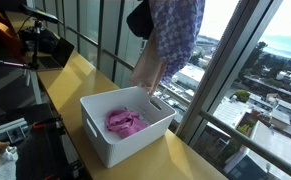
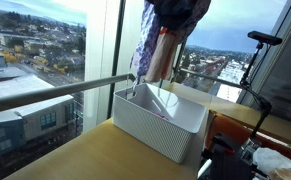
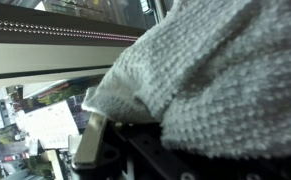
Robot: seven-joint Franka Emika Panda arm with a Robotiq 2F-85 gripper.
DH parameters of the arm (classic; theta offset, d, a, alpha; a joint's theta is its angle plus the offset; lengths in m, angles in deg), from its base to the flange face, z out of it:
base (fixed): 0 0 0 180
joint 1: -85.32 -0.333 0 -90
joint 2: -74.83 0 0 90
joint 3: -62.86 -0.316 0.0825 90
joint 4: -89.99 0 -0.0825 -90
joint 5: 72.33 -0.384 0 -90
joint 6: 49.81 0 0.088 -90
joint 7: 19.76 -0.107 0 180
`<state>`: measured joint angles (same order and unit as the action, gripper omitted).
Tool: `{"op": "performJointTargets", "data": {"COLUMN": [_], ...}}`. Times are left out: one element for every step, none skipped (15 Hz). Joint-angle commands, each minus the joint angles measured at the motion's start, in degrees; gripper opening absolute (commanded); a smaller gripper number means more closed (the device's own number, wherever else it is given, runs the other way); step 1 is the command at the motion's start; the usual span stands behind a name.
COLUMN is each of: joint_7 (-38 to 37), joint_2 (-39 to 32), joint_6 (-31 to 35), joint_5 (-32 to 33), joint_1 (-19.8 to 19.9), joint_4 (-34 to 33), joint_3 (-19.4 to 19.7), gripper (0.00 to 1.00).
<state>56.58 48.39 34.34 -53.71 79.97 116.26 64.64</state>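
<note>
The gripper was up high, its jaws clamped together on a cloth, a blue-and-white checked one that draped over it and hid the fingertips. A paler towel hung down from the same bundle, though I could not tell whether the jaws pinched it too. In the wrist view the towel filled most of the picture, its nubbly weave right against the gripper's dark body.

Both pieces dangled in the air above a white bin, the towel's lower end just over its rim near the window side. In an exterior view the cloth hung over the bin as well. A pink rag lay crumpled in the bin's bottom. The bin stood on a yellow table set against tall windows, with a rail inside.
</note>
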Motion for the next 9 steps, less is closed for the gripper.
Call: {"op": "performJointTargets", "data": {"joint_7": [0.3, 0.2, 0.0, -0.3, -0.6, -1.2, -1.7, -2.2, -2.8], "joint_2": [-1.4, -1.7, -2.1, -2.2, -2.1, -2.2, -2.7, -2.9, -3.1], "joint_6": [-0.6, -0.8, -0.9, -1.2, -1.7, -2.1, -2.2, -2.6, -3.0], "joint_5": [-2.2, -2.4, -2.4, -2.1, -1.9, -1.5, -1.3, -1.3, -1.5], "joint_1": [0.6, 0.4, 0.0, -0.7, -1.4, -2.4, -3.0, -3.7, -4.2], "joint_4": [-2.3, -2.2, -2.1, -2.1, -2.1, -2.0, -2.0, -1.9, -1.9], "joint_3": [0.1, 0.0, 0.0, 0.1, 0.1, 0.2, 0.2, 0.1, 0.0], "gripper": [0.0, 0.0, 0.0, 0.0, 0.0, 0.0, 0.0, 0.0, 0.0]}}
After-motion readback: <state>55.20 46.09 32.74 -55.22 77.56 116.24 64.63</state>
